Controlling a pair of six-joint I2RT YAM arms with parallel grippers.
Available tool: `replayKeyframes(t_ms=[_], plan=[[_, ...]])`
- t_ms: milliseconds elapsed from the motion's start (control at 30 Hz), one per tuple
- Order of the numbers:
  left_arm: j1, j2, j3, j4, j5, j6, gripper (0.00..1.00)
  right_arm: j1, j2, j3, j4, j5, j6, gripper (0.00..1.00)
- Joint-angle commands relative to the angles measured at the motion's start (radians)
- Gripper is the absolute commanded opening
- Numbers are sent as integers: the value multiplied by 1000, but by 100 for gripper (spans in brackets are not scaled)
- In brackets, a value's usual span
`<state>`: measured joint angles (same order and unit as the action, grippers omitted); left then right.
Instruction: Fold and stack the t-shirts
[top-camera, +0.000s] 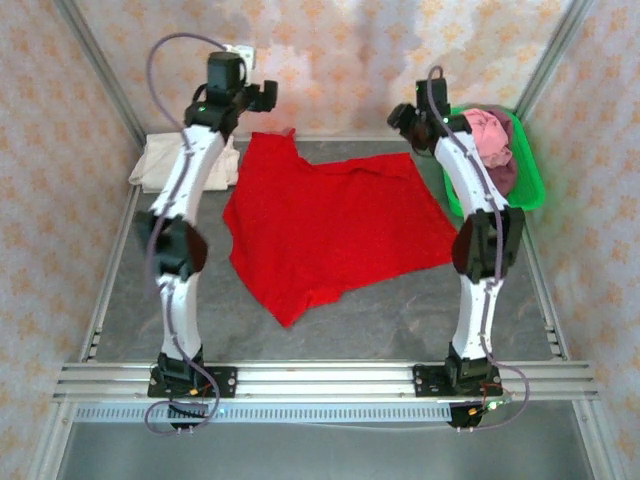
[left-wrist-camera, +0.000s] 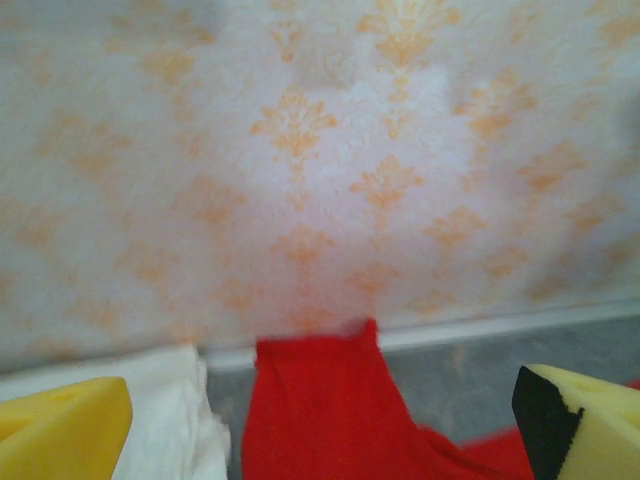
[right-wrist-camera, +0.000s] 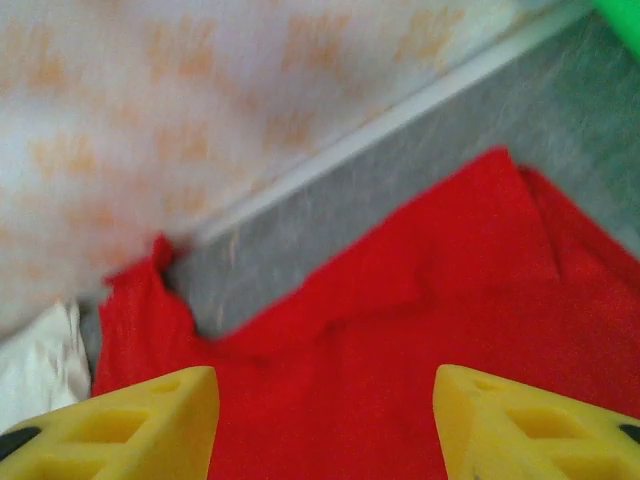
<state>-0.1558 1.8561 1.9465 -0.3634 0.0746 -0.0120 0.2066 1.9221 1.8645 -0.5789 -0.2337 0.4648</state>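
The grey table top sits inside walls papered pale cream with orange motifs. The red t-shirt lies spread flat across the middle of the table, with one narrow corner reaching the foot of the back wall. Above that far-left corner hangs the left gripper, its yellow foam pads spread wide at the two sides of the wrist view, with nothing between them. The right gripper hangs over the red t-shirt's far-right corner with its pads parted less widely. It grips nothing, and the cloth lies loose beneath. To the left of the red t-shirt a cream-white t-shirt lies folded flat by the back wall, its edge just beside the red corner. To the right of the red t-shirt a green plastic tray holds a crumpled pink t-shirt and a maroon t-shirt. Bare table lies open between the red t-shirt's near edge and the arm bases.
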Motion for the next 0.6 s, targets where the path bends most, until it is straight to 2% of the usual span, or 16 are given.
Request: replayKeyframes(t_ms=[0,67,167,267,367,567], plan=[[-39,-118,-391,191,52,-211,89,8,-128,-208,94,-6,-80,56],[-70,-160,-525,158,46,-258,79,8,-153,-298,65,-16,-108,50],[-111,-194,-683,140,74,-314,76,11,-174,-412,42,1,-134,47],[-128,-213,-805,144,109,-382,65,13,-169,-487,21,20,-142,43],[-131,-219,-921,210,137,-442,64,13,-144,-545,22,52,-132,42],[-131,-177,-1044,275,161,-516,62,29,-27,-563,-17,21,-133,39]])
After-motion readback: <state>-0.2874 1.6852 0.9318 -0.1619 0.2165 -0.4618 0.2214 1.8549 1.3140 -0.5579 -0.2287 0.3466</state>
